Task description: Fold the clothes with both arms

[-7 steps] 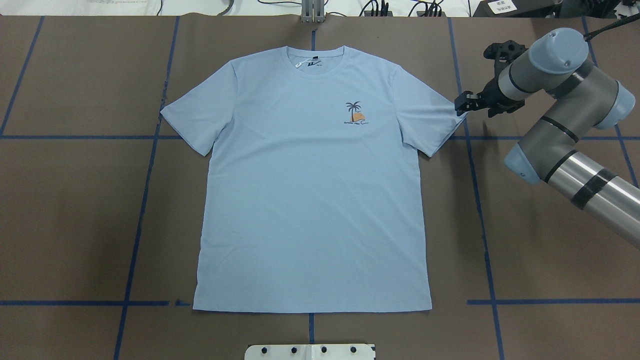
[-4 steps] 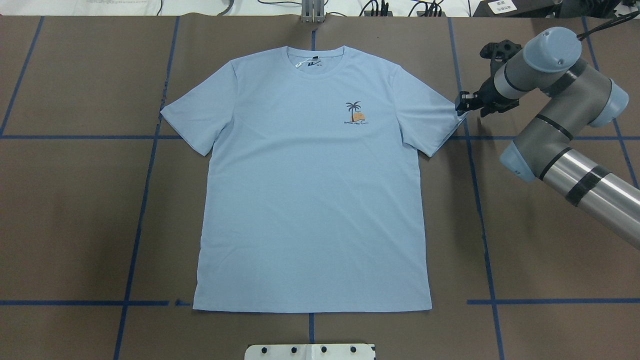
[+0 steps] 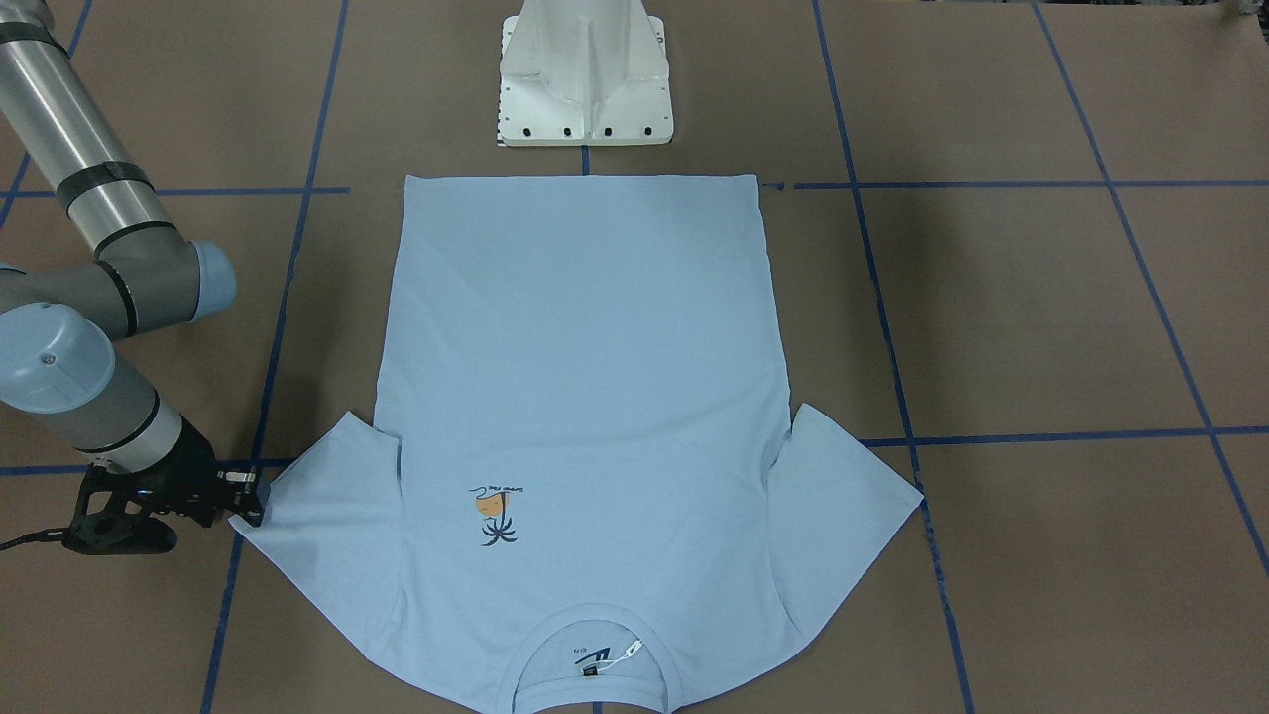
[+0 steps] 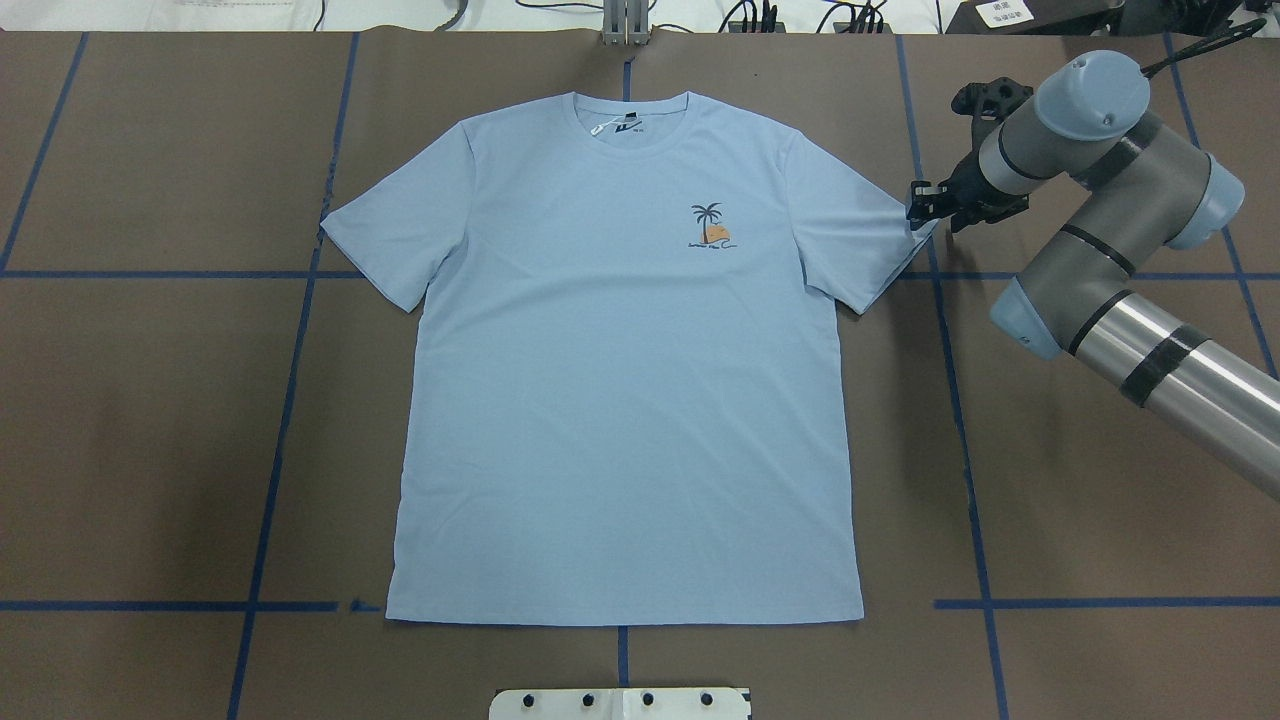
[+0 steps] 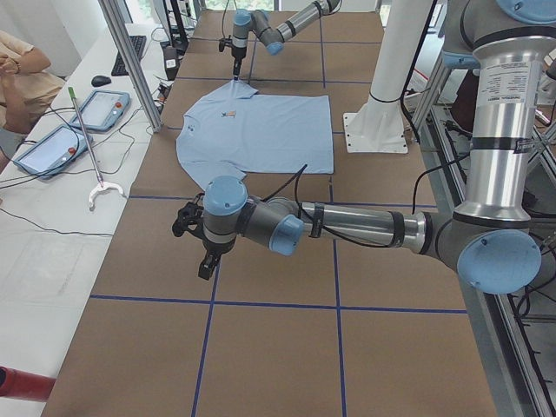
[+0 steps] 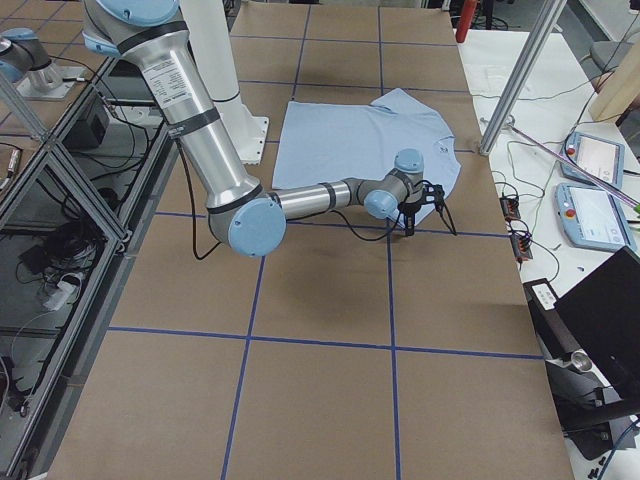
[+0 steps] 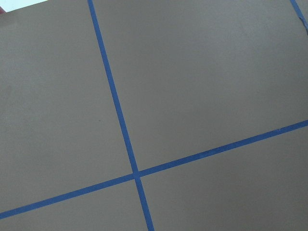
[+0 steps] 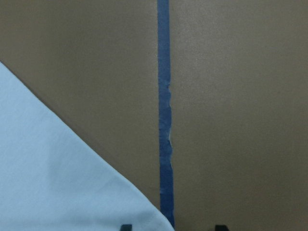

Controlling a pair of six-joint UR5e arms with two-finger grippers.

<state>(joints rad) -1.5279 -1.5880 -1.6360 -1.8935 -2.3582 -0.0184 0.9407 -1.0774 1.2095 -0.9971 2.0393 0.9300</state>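
**Right gripper open at sleeve tip, shirt flat on table**

Right gripper is low at the table with its jaws apart. The right wrist view shows both fingertips at the bottom edge with a clear gap between them. The pointed corner of the sleeve lies in that gap, and the jaws are not closed on the cloth. A blue tape line runs up the table between the fingertips, and the sleeve corner reaches it. The right arm comes in from the robot's right side and is bent at the elbow.

T-shirt is light blue and spread flat, front up, in the middle of the brown table cover. Both sleeves are out to the sides. The collar is on the far side from the robot, with a dark neck label showing inside it. The hem is near the white pedestal base. A palm-and-sun print sits on the chest, on the side nearer the right gripper.

Left gripper shows only in the left side view. It points down over bare table, well apart from the shirt, and I cannot tell how its jaws stand. The left wrist view has only the brown cover and two crossing tape lines.

A person's arm is at the side bench.
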